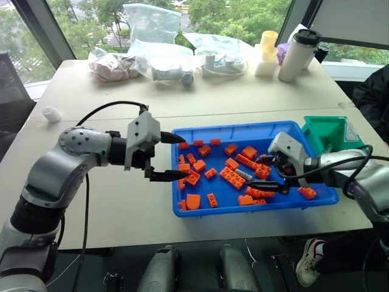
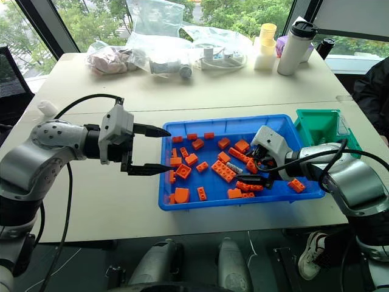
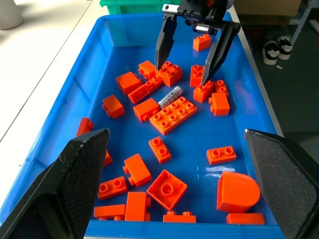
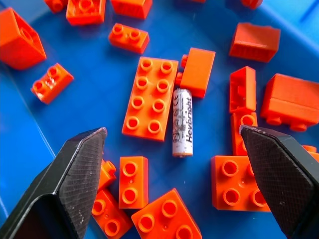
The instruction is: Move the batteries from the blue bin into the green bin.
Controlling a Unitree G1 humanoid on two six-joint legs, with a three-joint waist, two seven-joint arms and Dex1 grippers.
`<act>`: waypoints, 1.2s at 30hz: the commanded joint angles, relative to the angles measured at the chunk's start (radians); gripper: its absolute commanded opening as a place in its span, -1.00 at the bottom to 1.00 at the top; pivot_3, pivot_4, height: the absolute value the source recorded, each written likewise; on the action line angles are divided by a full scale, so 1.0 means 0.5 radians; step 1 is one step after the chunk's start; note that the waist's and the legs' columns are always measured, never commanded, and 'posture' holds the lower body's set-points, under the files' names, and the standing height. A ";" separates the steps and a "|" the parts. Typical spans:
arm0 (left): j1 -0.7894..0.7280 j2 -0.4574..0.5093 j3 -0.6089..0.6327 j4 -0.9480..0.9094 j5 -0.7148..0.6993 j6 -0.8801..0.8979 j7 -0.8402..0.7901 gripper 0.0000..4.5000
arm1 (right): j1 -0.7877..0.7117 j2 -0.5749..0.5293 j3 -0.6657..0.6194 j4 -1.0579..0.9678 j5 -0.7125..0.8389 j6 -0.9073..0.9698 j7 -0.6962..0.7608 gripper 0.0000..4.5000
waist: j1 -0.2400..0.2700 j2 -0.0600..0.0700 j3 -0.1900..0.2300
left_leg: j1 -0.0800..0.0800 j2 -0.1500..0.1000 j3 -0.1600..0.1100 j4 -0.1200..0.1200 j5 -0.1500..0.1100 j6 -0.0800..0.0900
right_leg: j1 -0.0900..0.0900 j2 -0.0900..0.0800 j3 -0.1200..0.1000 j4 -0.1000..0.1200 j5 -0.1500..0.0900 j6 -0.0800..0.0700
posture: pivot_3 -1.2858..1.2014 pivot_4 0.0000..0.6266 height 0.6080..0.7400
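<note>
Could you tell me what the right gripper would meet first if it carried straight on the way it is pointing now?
Most likely the battery: in the wrist view it lies between the open right gripper fingers, beside a long orange brick on the blue bin floor. Depth is unclear, so a finger might touch neighbouring bricks first.

Office meeting room, pale tables [image 1: 182, 97], large windows [image 1: 91, 18]

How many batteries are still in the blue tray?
1. The battery lies flat in the blue bin, right beside a long orange brick and below the open right gripper. Others could hide under bricks.
</note>
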 commanded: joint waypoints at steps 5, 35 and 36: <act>0.003 0.005 0.067 -0.078 -0.024 0.018 0.049 1.00 | -0.132 0.000 0.221 0.243 -0.229 -0.302 0.169 0.96 | 0.002 0.000 0.000 | 0.000 0.000 0.000 0.000 0.000 0.000 | 0.000 0.001 0.000 0.000 0.000 0.000 | 0.03 -0.52 1.00; -0.117 -0.290 0.077 0.159 -0.066 -0.048 0.176 1.00 | -0.373 0.193 -0.626 0.387 -0.182 0.043 -0.096 -0.99 | 0.028 -0.001 -0.001 | -0.001 0.000 -0.001 0.000 0.000 -0.001 | -0.001 0.000 0.000 0.001 0.000 0.000 | 0.03 -0.52 1.00; -0.145 -0.336 0.070 0.196 -0.057 -0.064 0.184 1.00 | -0.384 0.215 -0.746 0.379 -0.139 0.110 -0.162 -0.99 | 0.034 -0.001 -0.001 | -0.001 -0.001 -0.001 0.001 0.000 -0.001 | -0.001 0.000 0.000 0.000 0.000 0.000 | 0.03 -0.52 1.00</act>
